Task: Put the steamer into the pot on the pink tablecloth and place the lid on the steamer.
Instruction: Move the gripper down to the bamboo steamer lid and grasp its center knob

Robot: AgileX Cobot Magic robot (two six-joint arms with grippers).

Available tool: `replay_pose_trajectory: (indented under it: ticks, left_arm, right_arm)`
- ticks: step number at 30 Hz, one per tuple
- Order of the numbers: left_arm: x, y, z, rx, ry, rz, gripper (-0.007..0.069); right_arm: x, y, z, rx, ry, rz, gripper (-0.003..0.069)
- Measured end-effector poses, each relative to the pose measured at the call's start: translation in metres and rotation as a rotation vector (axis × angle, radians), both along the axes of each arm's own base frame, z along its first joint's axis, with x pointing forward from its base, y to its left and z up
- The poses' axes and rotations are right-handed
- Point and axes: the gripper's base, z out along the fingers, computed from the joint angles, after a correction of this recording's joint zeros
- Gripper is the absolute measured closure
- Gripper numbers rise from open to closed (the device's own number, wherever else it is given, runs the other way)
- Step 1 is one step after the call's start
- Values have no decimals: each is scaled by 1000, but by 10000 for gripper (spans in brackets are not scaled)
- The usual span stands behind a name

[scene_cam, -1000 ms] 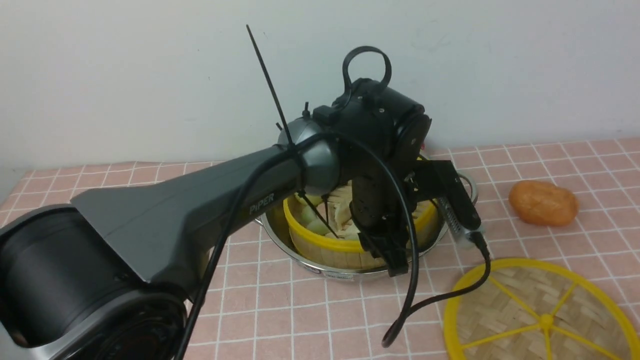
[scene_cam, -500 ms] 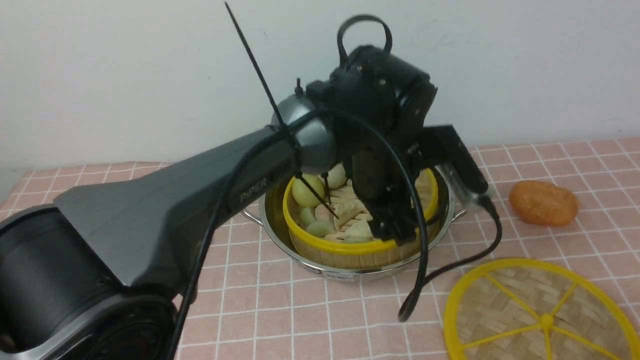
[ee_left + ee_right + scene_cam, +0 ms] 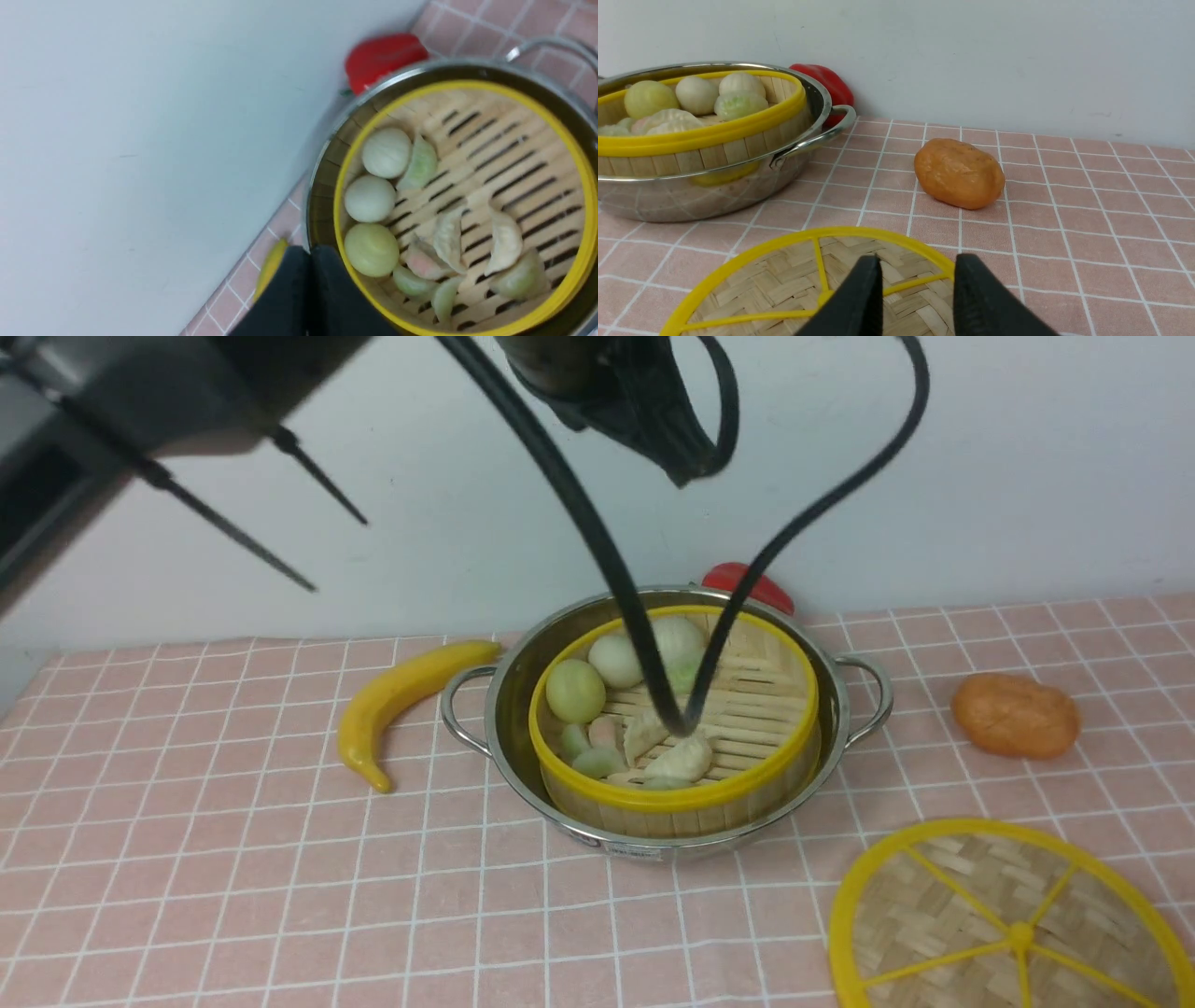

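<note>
While steamer sits in pot, left claw pressed together, right claw spread over lid: flat rim may slip.

**Cut off, covered or blurred**

In the front view the left arm is a blur sliced by the top edge. Its black cable hangs across the steamer, covering some of the dumplings. The red pepper shows only its top behind the pot, whose label is too small to read. The lid runs off the bottom and right edges. In the left wrist view the left gripper hides most of the banana. In the right wrist view the right gripper, cut by the bottom edge, covers part of the lid.
</note>
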Motion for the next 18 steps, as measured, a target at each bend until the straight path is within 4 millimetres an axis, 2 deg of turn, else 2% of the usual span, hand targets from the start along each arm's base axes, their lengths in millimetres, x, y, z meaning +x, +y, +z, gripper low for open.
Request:
replay_pose_trajectory:
  ticks: [7, 14, 18]
  left_arm:
    - [-5, 5, 8, -21, -19, 13, 643]
    - [-4, 2, 3, -46, 14, 15, 633]
    - [-17, 11, -8, -80, 50, -9, 628]
  right_arm:
    - [0, 0, 0, 0, 0, 0, 417]
    - [0, 0, 0, 0, 0, 0, 417]
    - [0, 0, 0, 0, 0, 0, 417]
